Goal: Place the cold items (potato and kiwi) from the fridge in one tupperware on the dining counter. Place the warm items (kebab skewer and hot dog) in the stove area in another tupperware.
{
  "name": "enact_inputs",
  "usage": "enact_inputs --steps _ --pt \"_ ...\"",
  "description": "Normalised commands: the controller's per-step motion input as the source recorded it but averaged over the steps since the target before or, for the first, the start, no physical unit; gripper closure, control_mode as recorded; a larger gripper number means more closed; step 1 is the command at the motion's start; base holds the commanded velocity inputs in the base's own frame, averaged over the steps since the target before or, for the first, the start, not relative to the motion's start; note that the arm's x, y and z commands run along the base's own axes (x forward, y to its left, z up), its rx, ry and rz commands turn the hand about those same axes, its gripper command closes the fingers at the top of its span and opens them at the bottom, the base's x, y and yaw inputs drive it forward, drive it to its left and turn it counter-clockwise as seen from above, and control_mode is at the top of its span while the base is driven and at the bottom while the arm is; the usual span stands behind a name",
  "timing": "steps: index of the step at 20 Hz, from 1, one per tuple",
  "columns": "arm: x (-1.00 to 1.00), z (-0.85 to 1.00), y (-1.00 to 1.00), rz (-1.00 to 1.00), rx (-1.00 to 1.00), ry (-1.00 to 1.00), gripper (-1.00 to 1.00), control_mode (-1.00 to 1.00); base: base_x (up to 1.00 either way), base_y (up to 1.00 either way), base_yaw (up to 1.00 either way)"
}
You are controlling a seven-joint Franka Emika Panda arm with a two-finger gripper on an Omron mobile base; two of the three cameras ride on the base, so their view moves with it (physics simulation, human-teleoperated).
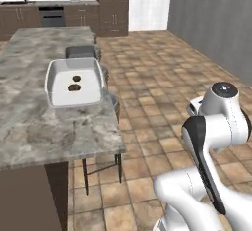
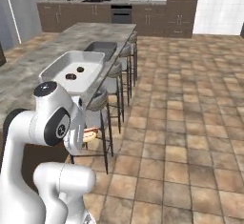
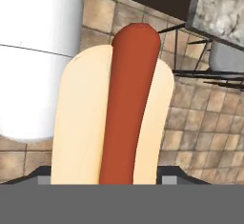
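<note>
A hot dog, a red sausage in a pale bun, lies lengthwise between my fingers, and my gripper is shut on it. From the right base camera the hot dog hangs low beside my arm, below the dining counter's edge. On the counter a white tupperware holds two small brown items; I cannot tell which is the potato and which the kiwi. A dark grey tupperware stands just behind it. The kebab skewer is out of view.
Bar stools line the counter's side close to my hand, their thin black legs near the hot dog. Open tiled floor stretches to the right. Dark cabinets and an oven run along the far wall.
</note>
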Motion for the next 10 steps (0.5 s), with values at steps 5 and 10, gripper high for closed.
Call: enact_inputs --steps 5,10 --pt "0.0 0.0 0.0 0.0 0.0 0.0 1.0 1.0 0.93 -0.97 0.0" --pt "0.0 0.0 0.0 0.0 0.0 0.0 1.0 1.0 1.0 -0.3 0.0"
